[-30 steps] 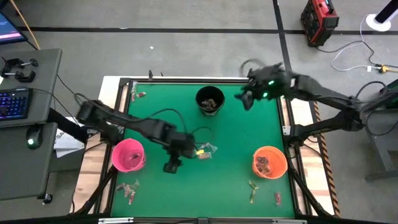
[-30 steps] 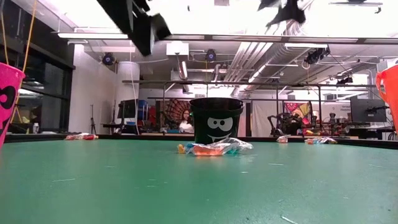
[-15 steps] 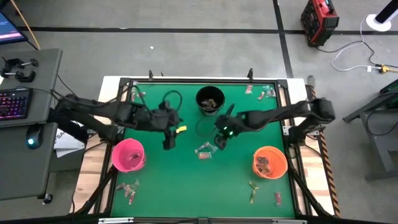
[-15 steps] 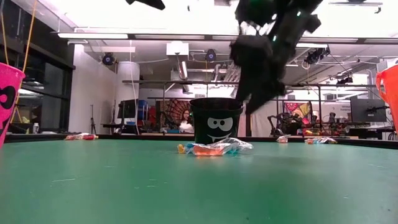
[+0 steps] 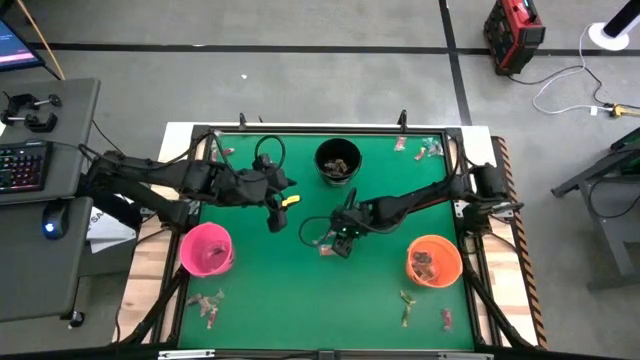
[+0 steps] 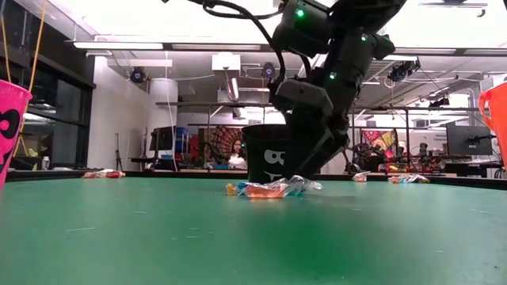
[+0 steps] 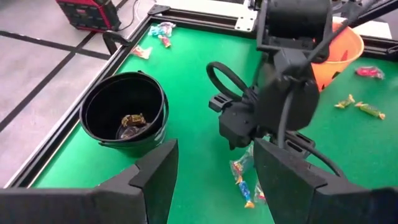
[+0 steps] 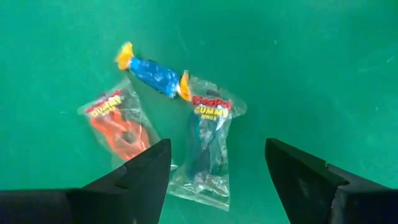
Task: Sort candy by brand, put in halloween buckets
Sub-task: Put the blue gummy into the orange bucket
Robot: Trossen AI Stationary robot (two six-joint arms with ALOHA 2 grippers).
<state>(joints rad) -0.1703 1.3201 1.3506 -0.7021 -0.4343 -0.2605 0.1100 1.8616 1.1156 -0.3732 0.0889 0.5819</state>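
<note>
Three sweets: a little bunch of candy [image 8: 168, 124] lies near the middle of the green table [image 5: 390, 300], well away from every edge.
Which ones: a clear gummy packet [image 8: 208, 146], an orange gummy packet [image 8: 118, 127] and a blue twist sweet [image 8: 152, 73] with yellow ends.
Right gripper: the right gripper [image 8: 214, 180] hangs right over the bunch, and its two fingers stand apart with nothing between them.
Key spot: the clear gummy packet sits in the gap between those fingers, so the grab is straight down.
Long side: the clear packet's long side points away from the wrist, about in line with the fingers, so they would pinch its narrow width.
Nearer arm: the right arm is much nearer; the left gripper [image 7: 214, 177] waits toward the left edge, fingers apart, and a small yellow thing [image 5: 290, 200] shows by it from above, maybe a sweet, but I cannot tell if it is held.
Buckets: black bucket [image 5: 338, 160] near the far edge, pink bucket [image 5: 206, 249] by the left edge, orange bucket [image 5: 434, 260] by the right edge.
Change: one second ago the right gripper was up by the far right corner; now it is down over the bunch, and the left gripper has pulled back from the bunch.
</note>
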